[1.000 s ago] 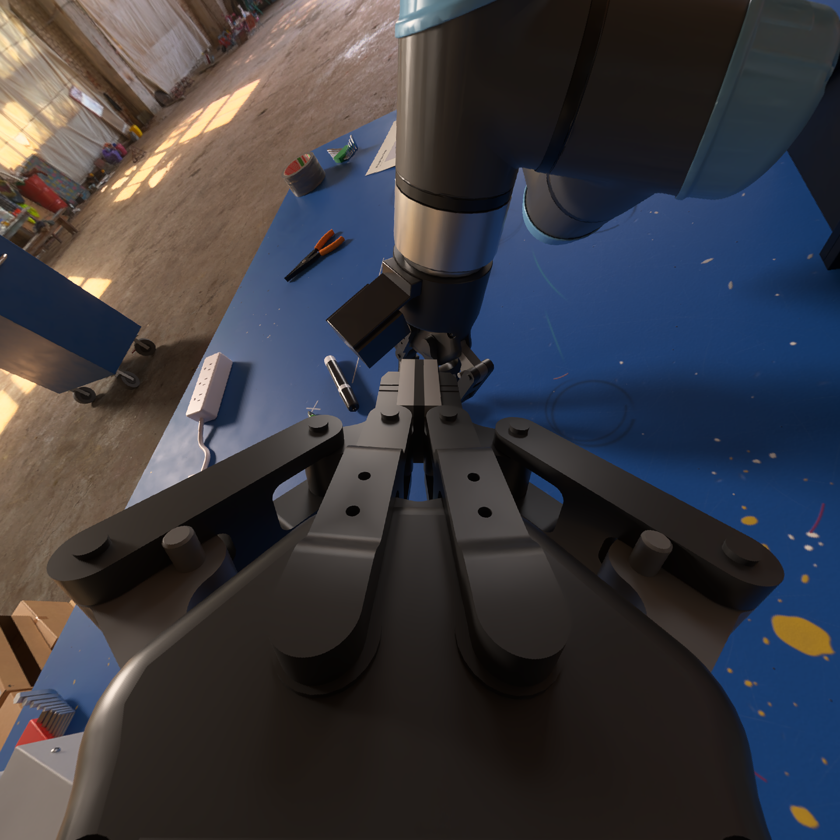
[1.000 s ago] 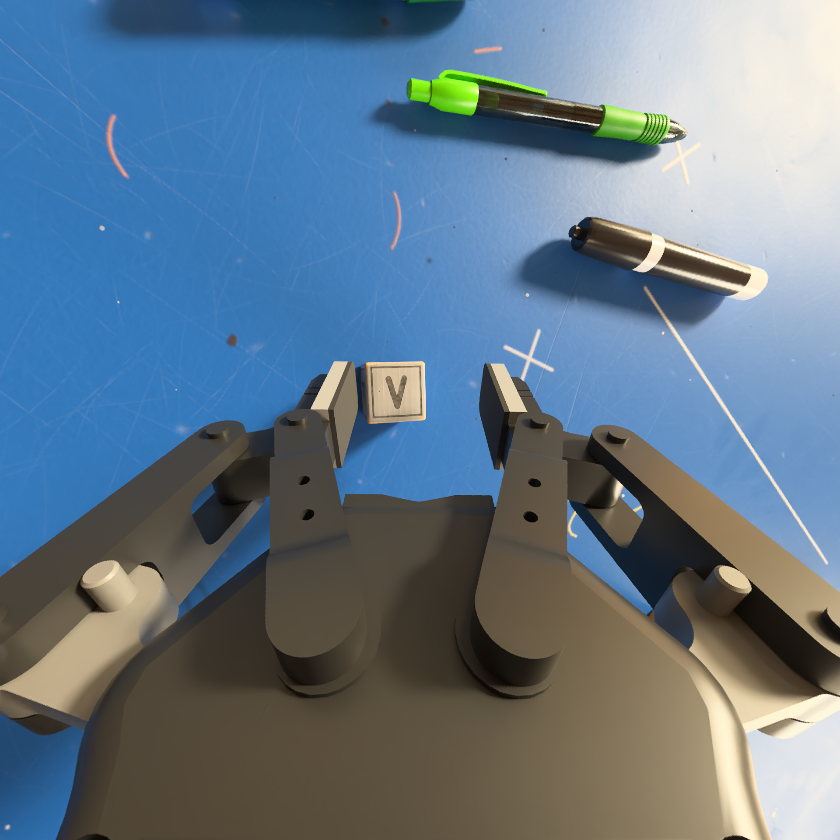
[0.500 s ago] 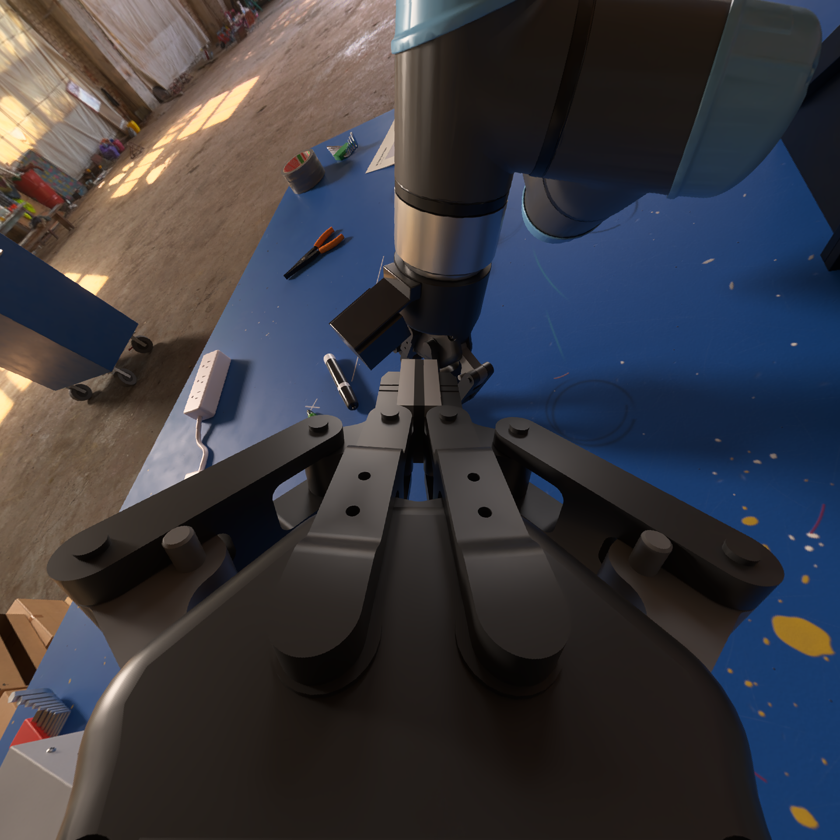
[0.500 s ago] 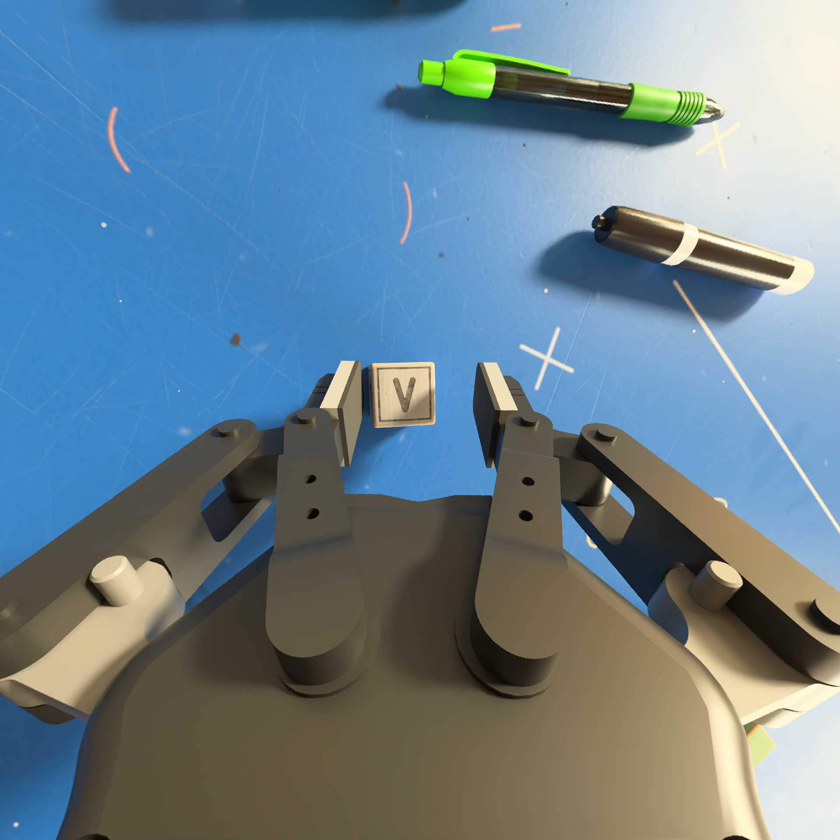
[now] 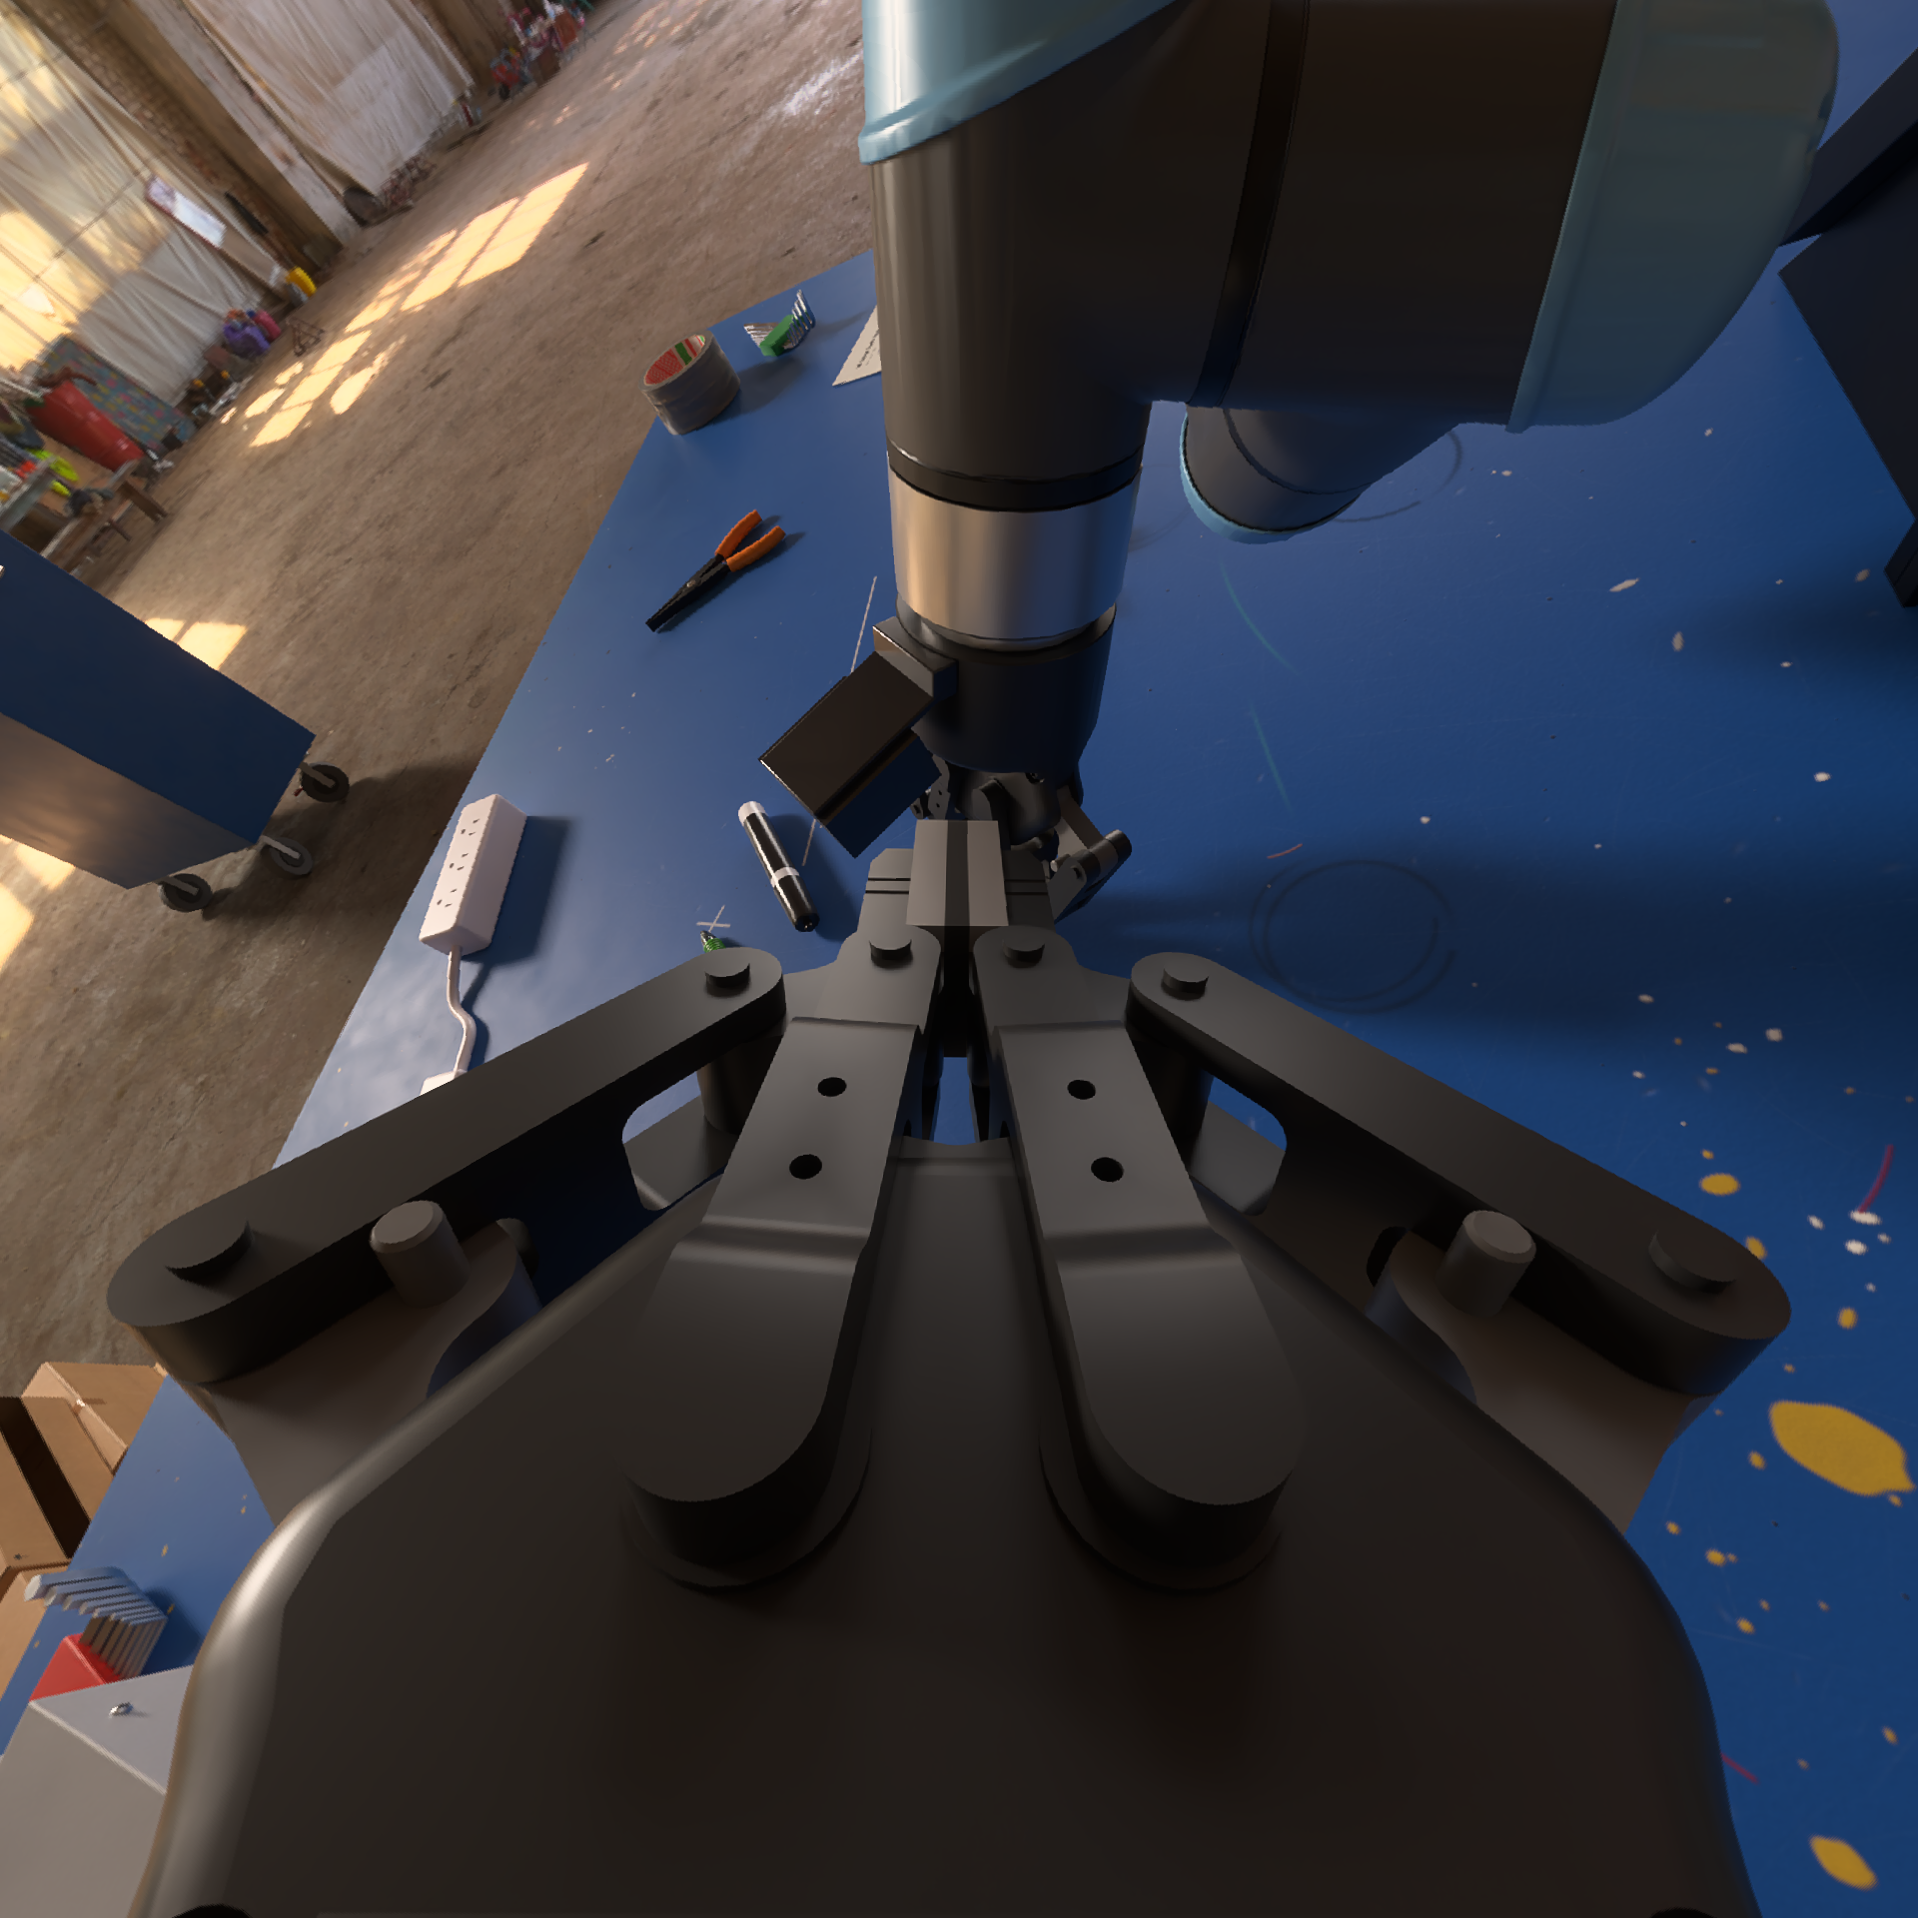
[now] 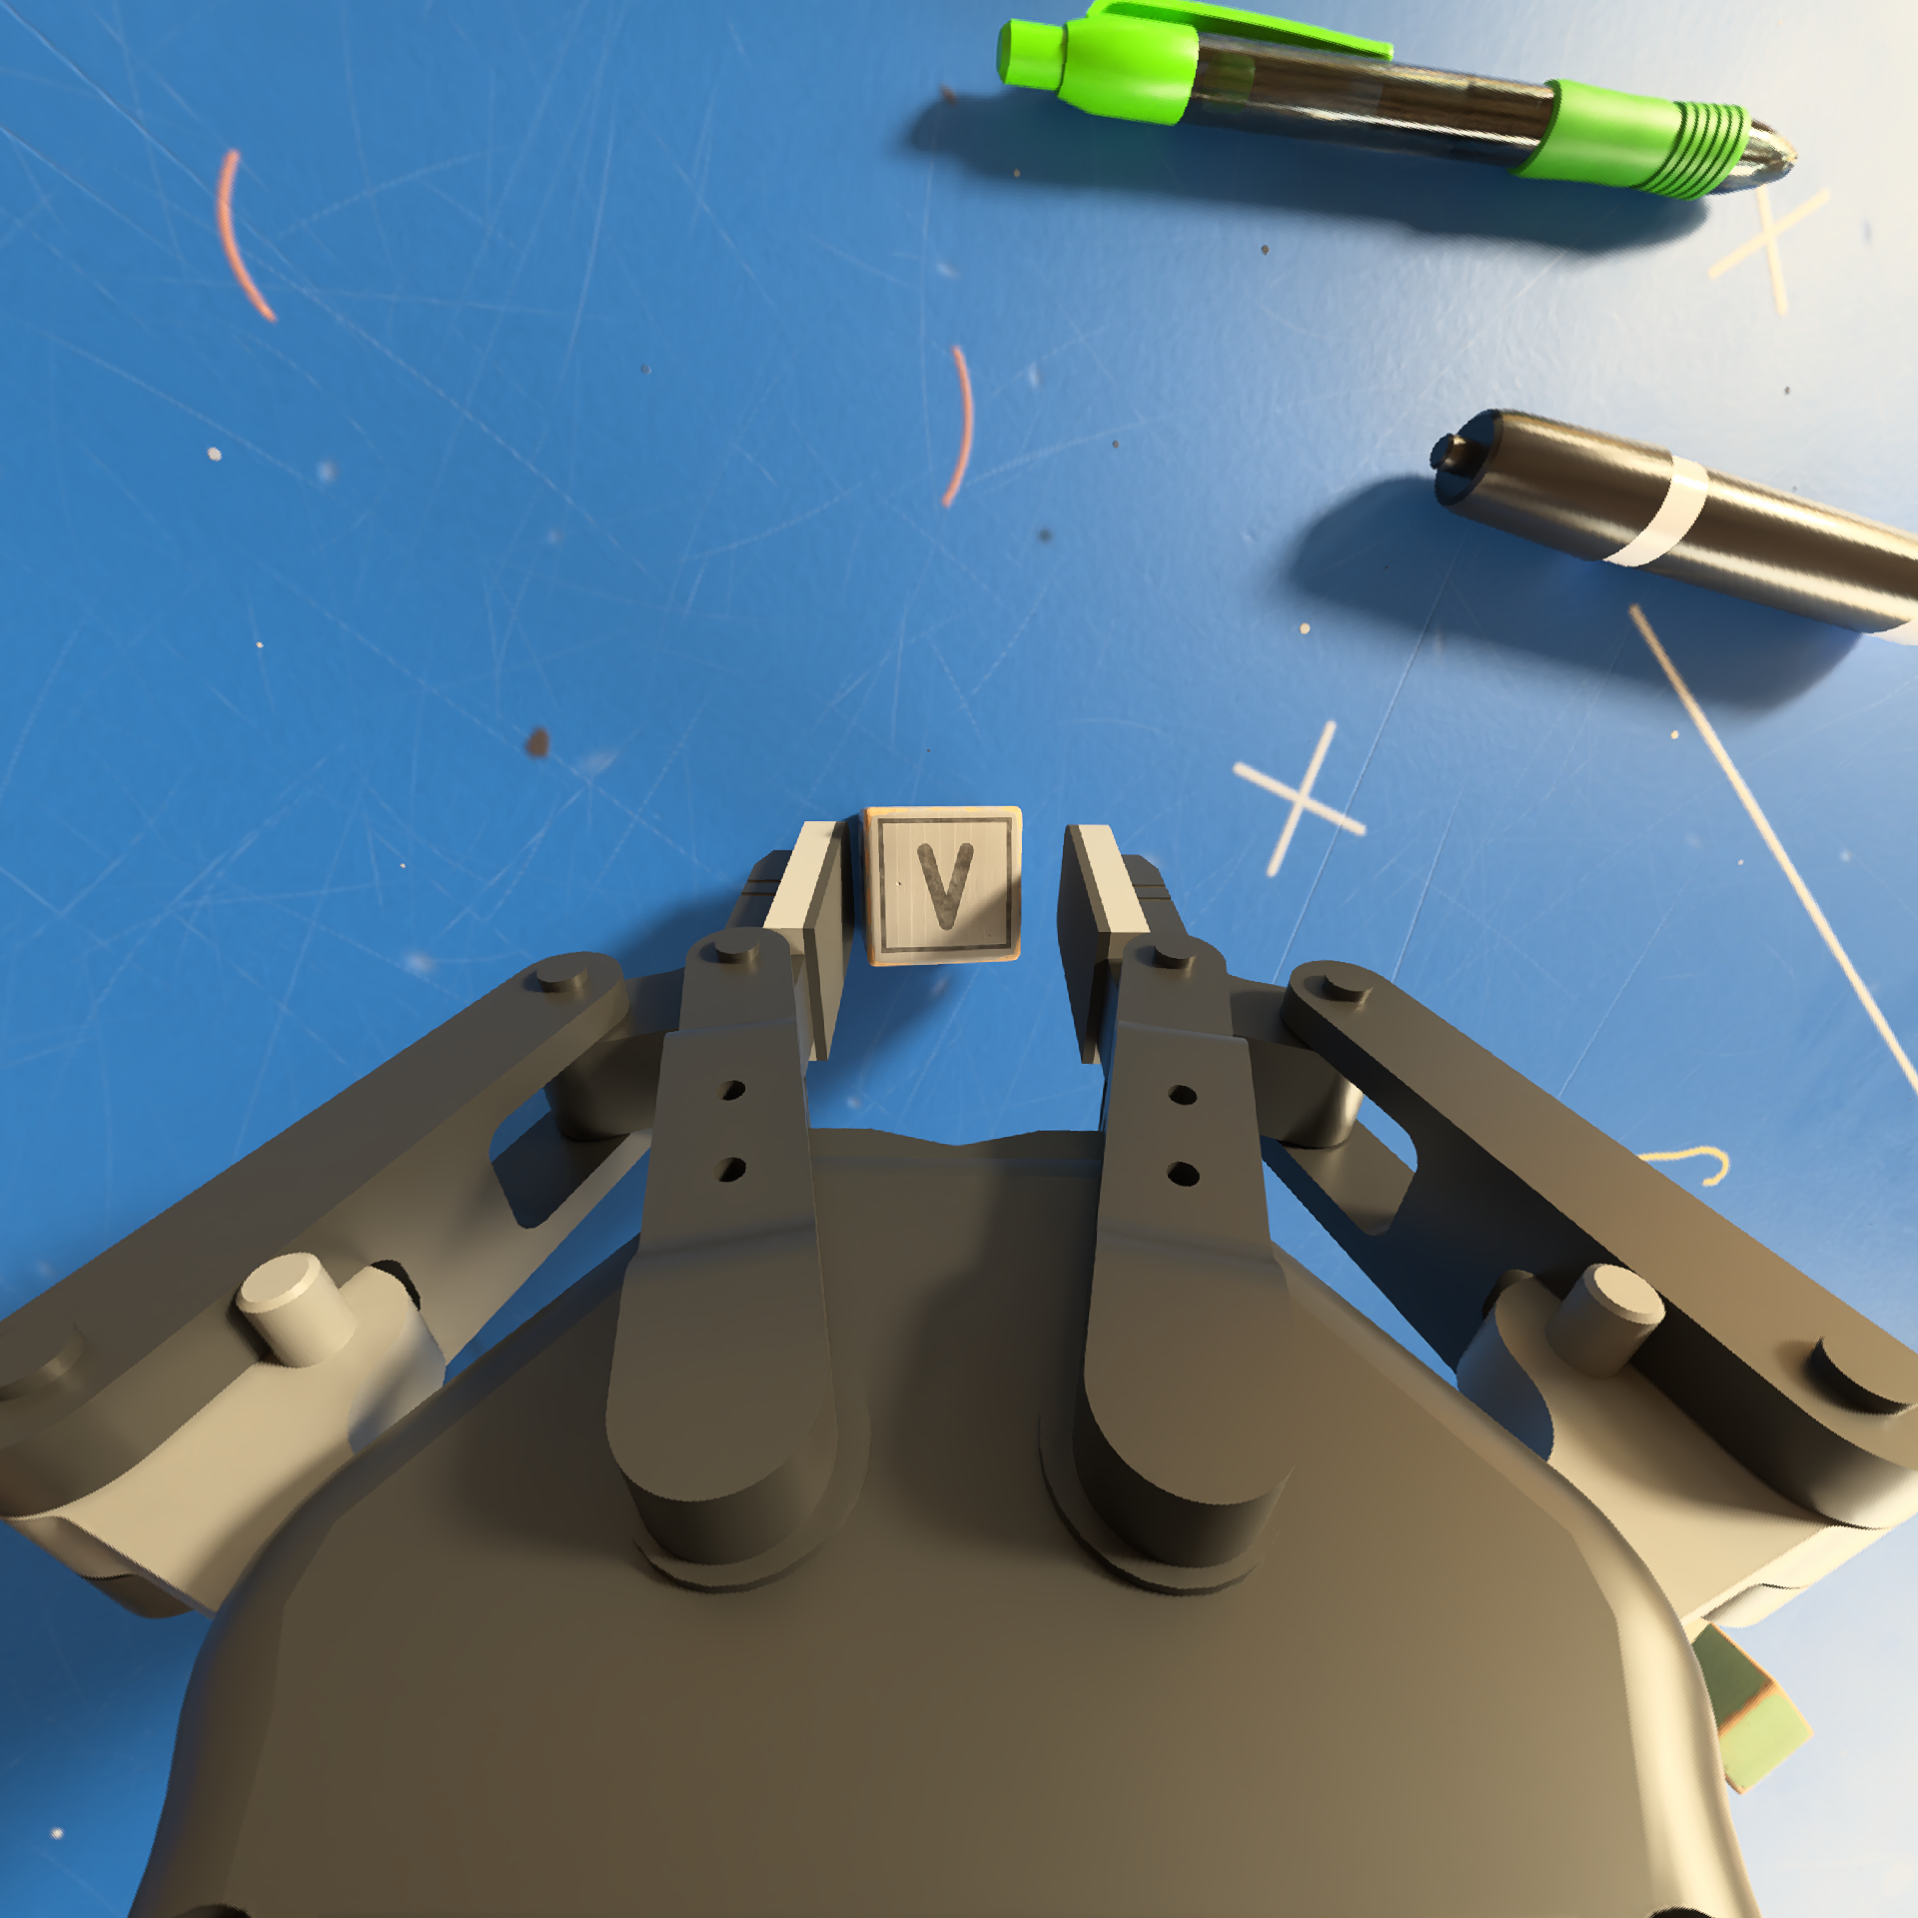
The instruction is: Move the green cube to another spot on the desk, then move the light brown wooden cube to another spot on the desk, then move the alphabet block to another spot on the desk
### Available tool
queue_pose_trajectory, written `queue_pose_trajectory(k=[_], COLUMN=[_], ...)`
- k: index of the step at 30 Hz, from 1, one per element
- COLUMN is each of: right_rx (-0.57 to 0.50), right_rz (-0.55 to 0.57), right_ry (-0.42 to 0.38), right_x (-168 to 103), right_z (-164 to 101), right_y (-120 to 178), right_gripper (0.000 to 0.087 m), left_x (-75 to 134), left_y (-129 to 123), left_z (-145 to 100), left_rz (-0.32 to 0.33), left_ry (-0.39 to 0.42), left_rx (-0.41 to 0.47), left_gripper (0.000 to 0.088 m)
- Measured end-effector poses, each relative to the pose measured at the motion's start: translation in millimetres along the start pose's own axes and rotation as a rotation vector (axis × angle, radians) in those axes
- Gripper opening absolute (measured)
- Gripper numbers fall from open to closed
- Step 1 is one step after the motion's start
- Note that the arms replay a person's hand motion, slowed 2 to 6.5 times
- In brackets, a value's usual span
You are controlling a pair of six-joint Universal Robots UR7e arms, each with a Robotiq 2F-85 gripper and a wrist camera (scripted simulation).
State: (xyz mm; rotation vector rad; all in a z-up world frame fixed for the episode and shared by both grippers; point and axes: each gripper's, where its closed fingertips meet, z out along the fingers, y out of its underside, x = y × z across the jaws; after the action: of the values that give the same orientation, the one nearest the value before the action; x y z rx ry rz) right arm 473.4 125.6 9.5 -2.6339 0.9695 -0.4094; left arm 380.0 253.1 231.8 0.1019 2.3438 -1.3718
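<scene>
The alphabet block (image 6: 942, 884), a small pale wooden cube with a framed letter on top, sits on the blue desk (image 6: 519, 415). My right gripper (image 6: 953, 856) is low over it, jaws partly closed on either side. The left pad (image 6: 815, 893) is against the block. The right pad (image 6: 1100, 893) stands a small gap away. A corner of the green cube (image 6: 1754, 1723) shows at the lower right, behind the gripper body. My left gripper (image 5: 957, 877) is shut and empty above the desk, pointing at the right arm (image 5: 996, 415). The light brown wooden cube is not in view.
A green pen (image 6: 1391, 104) and a black marker (image 6: 1681, 519) lie beyond the block to the right. In the left wrist view a power strip (image 5: 472, 872), orange-handled pliers (image 5: 716, 569) and a tape roll (image 5: 687, 382) lie near the desk's left edge.
The right gripper's jaws have narrowed around the alphabet block and the gripper has come closer to it. The left gripper has not moved.
</scene>
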Motion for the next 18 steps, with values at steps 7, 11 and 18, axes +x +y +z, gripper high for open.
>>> queue_pose_trajectory(k=[7,11,18], right_rx=[-0.015,-0.016,-0.004], right_rz=[-0.012,-0.017,-0.020], right_ry=[-0.002,-0.004,-0.015], right_x=[-1.0,-1.9,-5.0], right_z=[1.4,0.5,-4.4], right_y=[2.1,1.8,-1.2], right_gripper=[0.0319,0.0278,0.0279], left_x=[0.6,0.9,1.3], left_y=[0.3,0.4,0.8], left_z=[0.7,1.0,1.6], left_rz=[0.004,0.006,0.009], left_ry=[0.001,0.001,0.001], left_rx=[-0.003,-0.005,-0.009], left_gripper=[0.0000,0.0000,0.0000])
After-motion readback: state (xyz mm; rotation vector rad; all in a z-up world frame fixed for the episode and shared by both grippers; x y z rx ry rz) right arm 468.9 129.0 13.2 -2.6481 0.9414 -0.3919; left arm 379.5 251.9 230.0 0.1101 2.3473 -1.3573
